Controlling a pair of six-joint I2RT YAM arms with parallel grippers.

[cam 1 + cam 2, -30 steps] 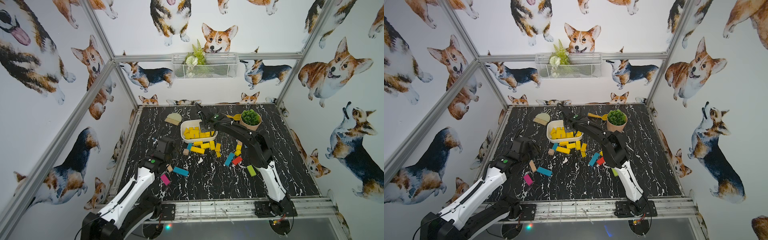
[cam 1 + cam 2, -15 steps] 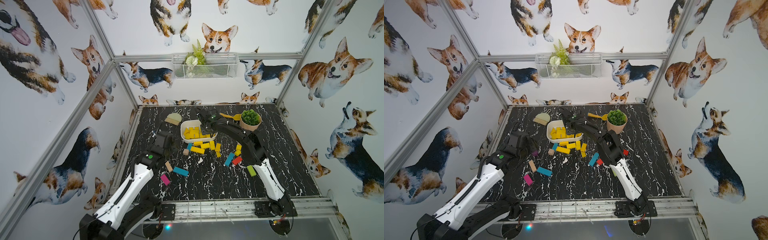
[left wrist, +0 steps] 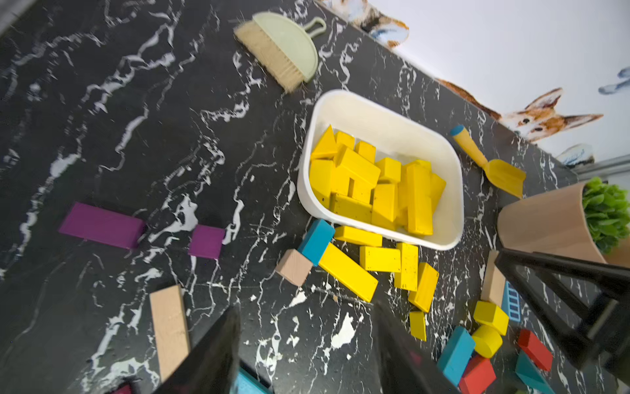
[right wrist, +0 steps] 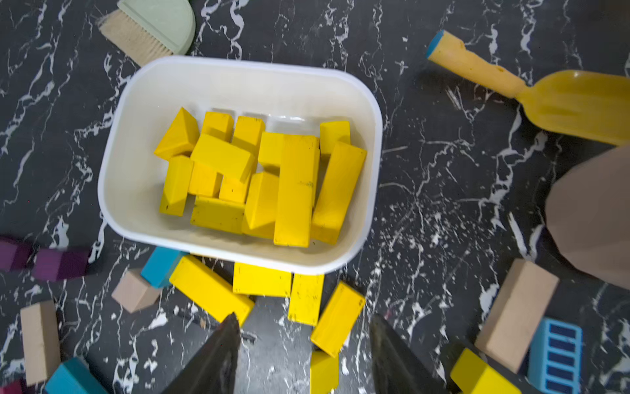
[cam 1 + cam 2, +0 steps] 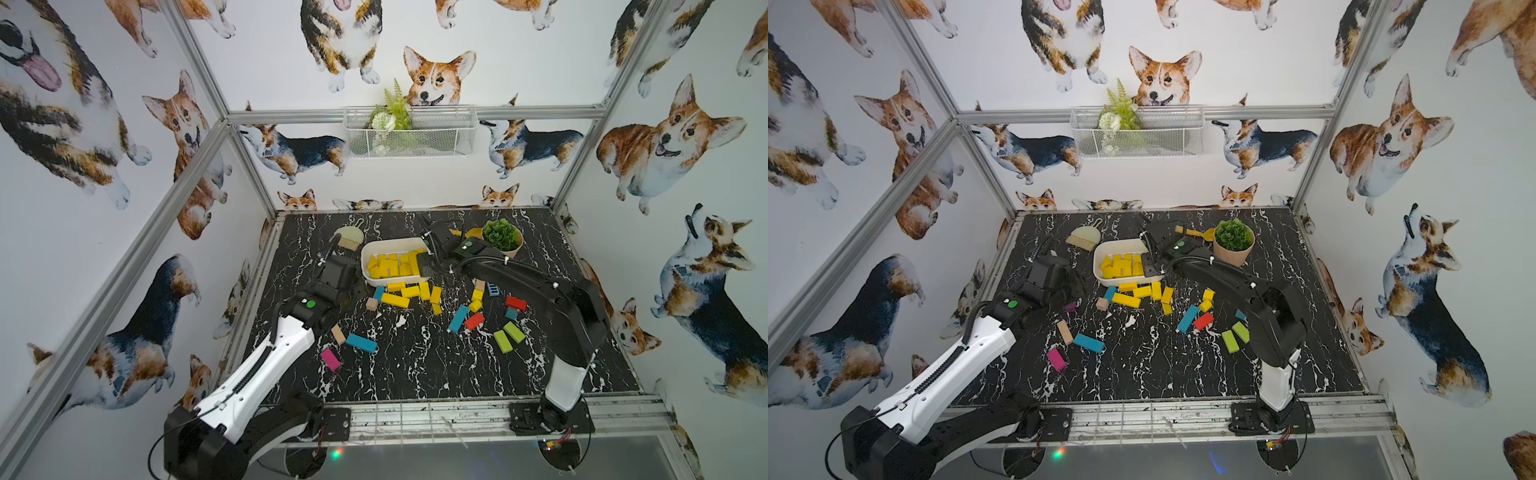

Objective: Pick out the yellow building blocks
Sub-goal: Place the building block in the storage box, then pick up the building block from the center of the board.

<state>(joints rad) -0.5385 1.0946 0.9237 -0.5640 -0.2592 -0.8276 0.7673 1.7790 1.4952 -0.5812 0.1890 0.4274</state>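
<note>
Several yellow building blocks (image 4: 293, 191) lie piled in the white bin (image 4: 238, 64), which shows in both top views (image 5: 388, 246) (image 5: 1100, 259). More yellow bars (image 5: 395, 299) (image 5: 1126, 300) (image 3: 347, 273) lie on the table just in front of the bin, and small yellow pieces (image 5: 477, 300) sit to their right. My right gripper (image 4: 305, 341) hangs open over the bin's near right corner (image 5: 426, 266), holding nothing, with loose yellow bars (image 4: 337, 317) below it. My left gripper (image 3: 306, 341) is open and empty, left of the bin (image 5: 338, 270).
A yellow toy scoop (image 5: 461, 232) and a potted plant (image 5: 500, 237) stand behind the right arm. A hand brush (image 5: 349, 239) lies by the far left corner of the bin. Blue (image 5: 361, 343), pink (image 5: 330, 359), red (image 5: 473, 321), green (image 5: 509, 336) and purple (image 3: 102, 225) blocks are scattered in front.
My right gripper has opened and drawn back from over the bin's middle toward its near right corner. The left arm has reached farther back, toward the bin's left side.
</note>
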